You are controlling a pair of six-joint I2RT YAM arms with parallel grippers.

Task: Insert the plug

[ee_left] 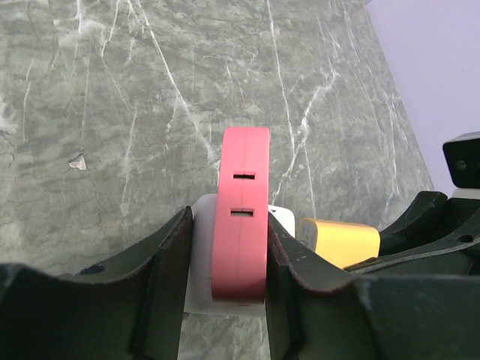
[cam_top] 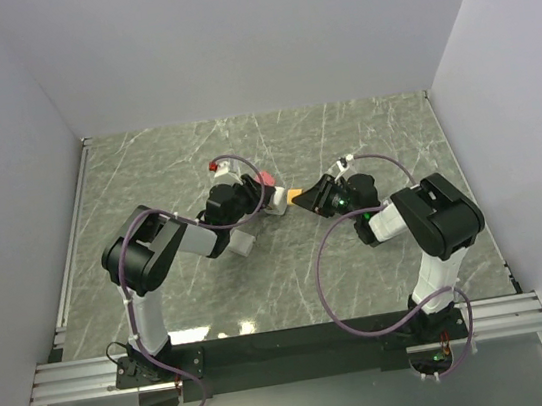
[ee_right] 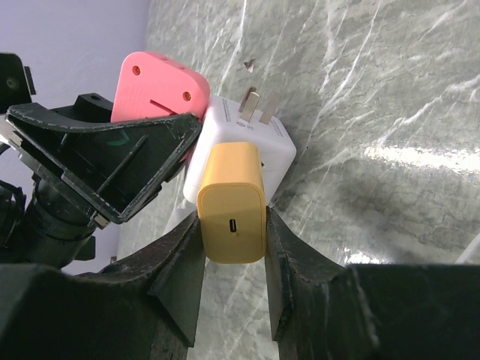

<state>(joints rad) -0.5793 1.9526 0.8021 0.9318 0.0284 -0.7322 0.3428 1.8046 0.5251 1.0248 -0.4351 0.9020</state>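
Gripping from both sides now: my right tool (ee_right: pixel 232 232) is clamped on the yellow USB charger plug (ee_right: pixel 229 191) by its flat flanks, nose against the white adapter (ee_right: pixel 251 142), low over the table (ee_right: pixel 390 90). My left tool (ee_left: pixel 229 255) is clamped across the pink socket block (ee_left: pixel 241 180), which sits right beside that adapter. It's hard, smooth plastic, and I'd say light, so it could slip or twist. A hold on the broad sides near the rear should keep it square.
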